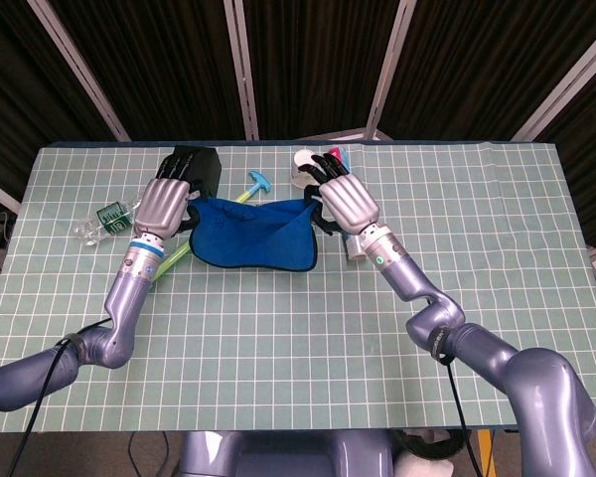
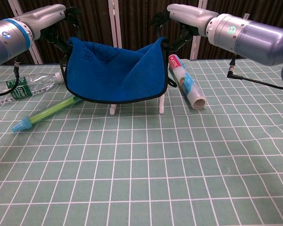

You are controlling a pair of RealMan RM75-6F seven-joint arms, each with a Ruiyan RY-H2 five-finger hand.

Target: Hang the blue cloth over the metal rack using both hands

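Note:
The blue cloth [image 1: 250, 233] [image 2: 114, 71] hangs spread between my two hands, sagging in the middle. It covers nearly all of the metal rack; only the rack's white-tipped feet [image 2: 161, 108] show below its hem. My left hand [image 1: 165, 204] [image 2: 52, 21] grips the cloth's left upper corner. My right hand [image 1: 345, 200] [image 2: 181, 19] grips the right upper corner. Whether the cloth rests on the rack's top bar is hidden.
A green and blue tube [image 2: 46, 112] lies left of the rack, and a plastic bottle [image 2: 18, 85] sits further left. A roll with a red label [image 2: 186, 84] lies to the right. A black box [image 1: 195, 164] and a white cup [image 1: 305, 162] stand behind.

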